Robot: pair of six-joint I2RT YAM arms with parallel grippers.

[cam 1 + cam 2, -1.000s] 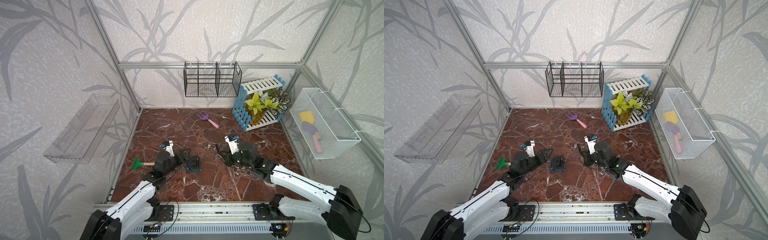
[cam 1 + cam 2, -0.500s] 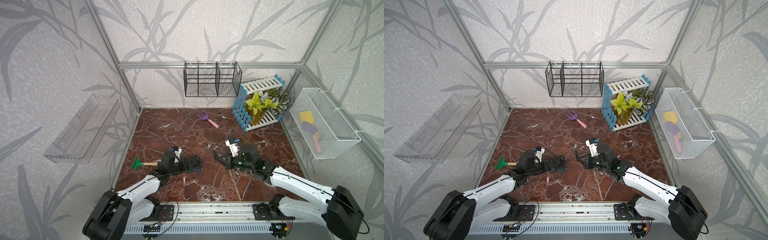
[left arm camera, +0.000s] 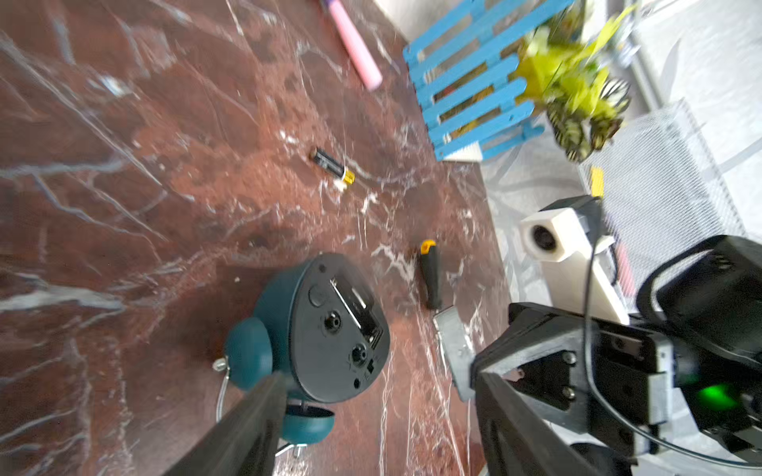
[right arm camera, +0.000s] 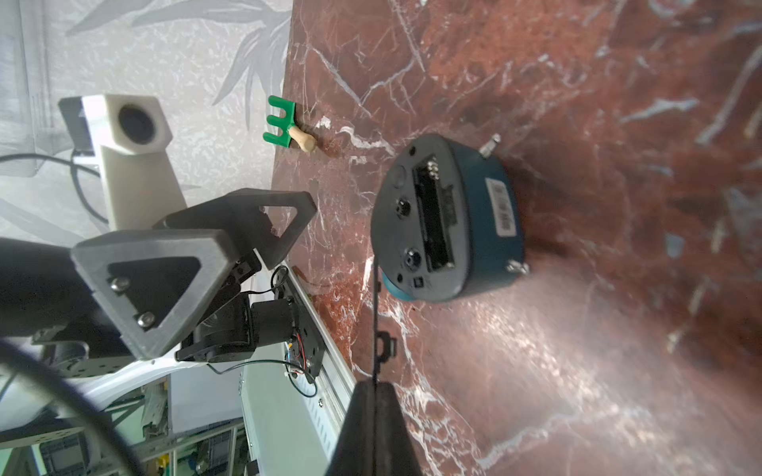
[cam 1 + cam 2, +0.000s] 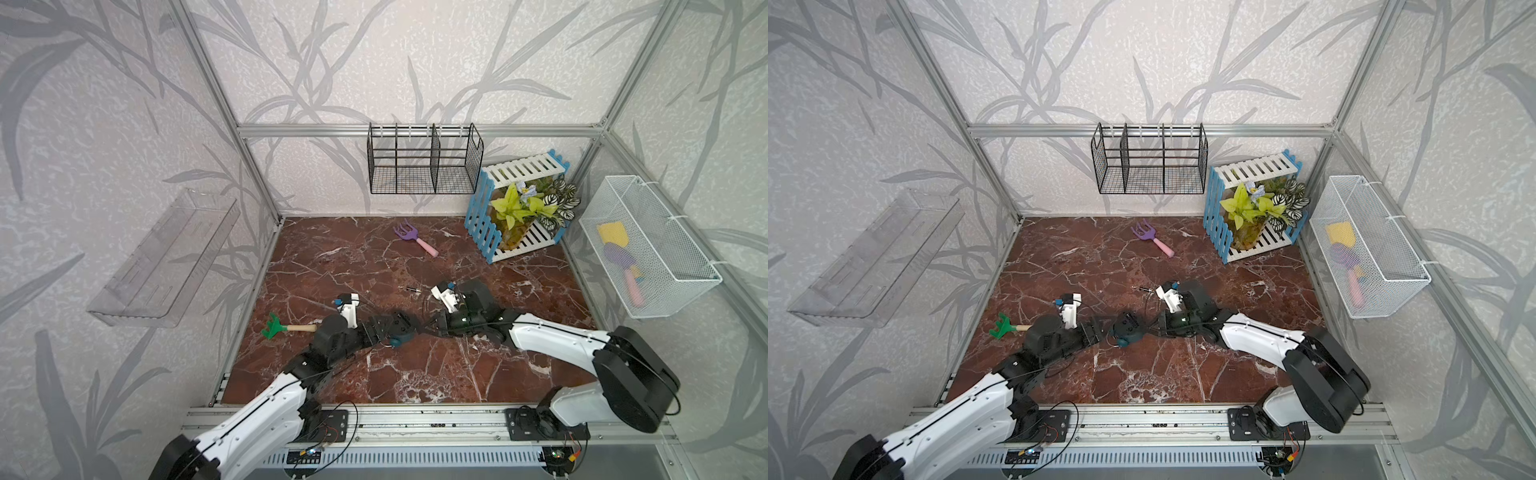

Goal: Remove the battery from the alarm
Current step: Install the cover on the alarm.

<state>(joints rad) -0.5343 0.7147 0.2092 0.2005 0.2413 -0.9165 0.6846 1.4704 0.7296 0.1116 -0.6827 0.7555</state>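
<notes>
The dark-teal alarm (image 5: 401, 329) (image 5: 1127, 328) lies on the marble floor between both arms. Its black back (image 3: 330, 329) (image 4: 416, 222) shows a long open slot with nothing in it. The battery (image 3: 332, 165), dark with a gold end, lies loose on the floor farther back (image 5: 413, 288) (image 5: 1145, 287). My left gripper (image 3: 379, 377) (image 5: 380, 328) is open, with one finger (image 3: 255, 416) close beside the alarm's teal side. My right gripper (image 4: 374, 371) (image 5: 429, 327) is shut and holds nothing I can see. Its tip points at the alarm's rim from the opposite side.
A black-and-yellow screwdriver (image 3: 431, 280) lies by the right gripper. A green rake (image 5: 276, 330) sits near the left wall, a purple rake (image 5: 409, 235) at the back. A blue-white crate with plants (image 5: 519, 208) fills the back right corner. A white mesh basket (image 5: 648, 249) hangs on the right wall.
The left gripper has turned and pushed right up to the alarm, which has shifted slightly right. The right gripper has moved left and nearer, closing in on the alarm's other side.
</notes>
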